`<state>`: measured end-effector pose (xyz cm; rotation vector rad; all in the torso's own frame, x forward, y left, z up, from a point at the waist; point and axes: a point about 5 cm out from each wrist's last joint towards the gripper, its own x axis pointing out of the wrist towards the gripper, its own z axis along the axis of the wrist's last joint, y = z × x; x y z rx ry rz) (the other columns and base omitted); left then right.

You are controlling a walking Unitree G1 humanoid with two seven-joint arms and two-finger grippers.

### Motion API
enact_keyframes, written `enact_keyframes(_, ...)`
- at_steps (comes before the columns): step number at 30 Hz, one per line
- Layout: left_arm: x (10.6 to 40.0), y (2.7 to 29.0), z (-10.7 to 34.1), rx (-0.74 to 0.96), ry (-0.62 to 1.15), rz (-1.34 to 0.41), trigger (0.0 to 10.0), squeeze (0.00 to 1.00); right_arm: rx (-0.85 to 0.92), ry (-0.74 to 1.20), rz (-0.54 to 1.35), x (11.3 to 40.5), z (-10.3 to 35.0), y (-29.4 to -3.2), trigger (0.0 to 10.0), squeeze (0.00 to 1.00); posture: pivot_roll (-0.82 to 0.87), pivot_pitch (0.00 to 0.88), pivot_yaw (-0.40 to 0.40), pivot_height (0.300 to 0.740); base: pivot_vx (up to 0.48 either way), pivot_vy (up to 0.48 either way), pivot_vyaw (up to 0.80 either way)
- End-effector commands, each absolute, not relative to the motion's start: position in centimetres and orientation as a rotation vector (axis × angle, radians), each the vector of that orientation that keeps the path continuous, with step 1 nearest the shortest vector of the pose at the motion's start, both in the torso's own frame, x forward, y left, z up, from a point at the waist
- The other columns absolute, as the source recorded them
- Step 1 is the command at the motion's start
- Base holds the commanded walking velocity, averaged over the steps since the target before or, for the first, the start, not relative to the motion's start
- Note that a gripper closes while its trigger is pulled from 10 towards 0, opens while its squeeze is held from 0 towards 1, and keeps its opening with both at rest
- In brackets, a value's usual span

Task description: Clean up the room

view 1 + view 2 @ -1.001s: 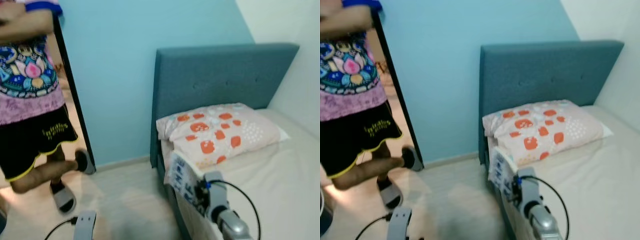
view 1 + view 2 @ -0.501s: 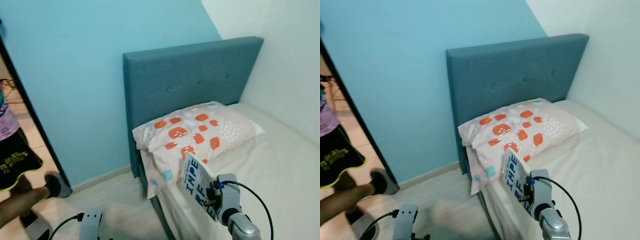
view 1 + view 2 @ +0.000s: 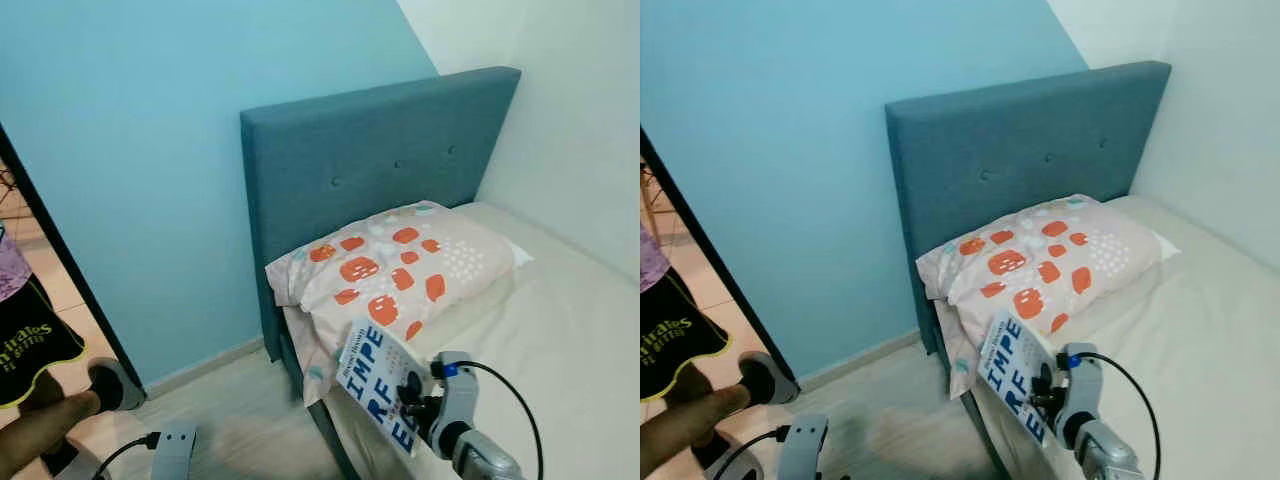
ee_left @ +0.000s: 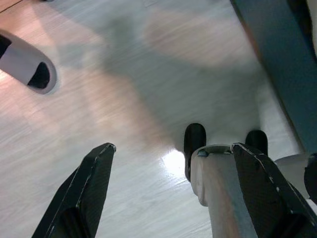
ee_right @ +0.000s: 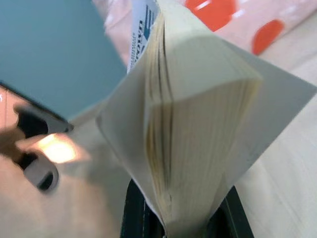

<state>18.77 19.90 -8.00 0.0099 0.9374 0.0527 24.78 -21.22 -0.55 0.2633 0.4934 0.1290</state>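
Note:
My right gripper (image 3: 412, 398) is shut on a white paperback book (image 3: 378, 396) with big blue letters on its cover, held over the near corner of the bed (image 3: 560, 330). In the right wrist view the book's page edges (image 5: 198, 134) fan out between the black fingers (image 5: 136, 215). Behind the book lies a pillow (image 3: 390, 262) with orange patches, against a teal headboard (image 3: 370, 160). My left gripper (image 4: 168, 193) hangs open above the pale wood floor (image 4: 114, 99), its arm at the bottom left (image 3: 172, 450).
A person's leg and grey slipper (image 3: 112, 385) stand in the dark doorway at left; a slipper (image 4: 25, 67) on the person's foot also shows in the left wrist view. Blue wall behind, white wall to the right. My own feet (image 4: 195, 144) stand close to the bed frame (image 4: 277, 64).
The view has swung right, pushing the person toward the left edge. The book has tilted so its cover now faces up toward me, still held by my right gripper.

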Motion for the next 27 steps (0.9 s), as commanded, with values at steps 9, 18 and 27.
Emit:
enact_keyframes(9,23.4,20.0,-5.1,0.007,0.737,0.014,10.0,0.0,0.421,0.427,0.012,25.7,0.7,-24.4,10.0,0.0,-0.1,0.0,-0.014,0.695,0.0,0.0,0.0)
enact_keyframes(18,27.3,19.8,-1.9,-0.061,0.554,-0.019,10.0,0.0,0.424,0.457,0.025,26.3,1.0,-25.3,10.0,0.0,-0.08,0.002,-0.009,0.66,0.0,0.0,0.0)
enact_keyframes(27,26.8,20.1,-2.2,-0.057,0.556,-0.044,10.0,0.0,0.36,0.444,0.055,28.0,2.9,-27.1,10.0,0.0,-0.07,0.037,0.001,0.625,0.0,0.0,0.0)
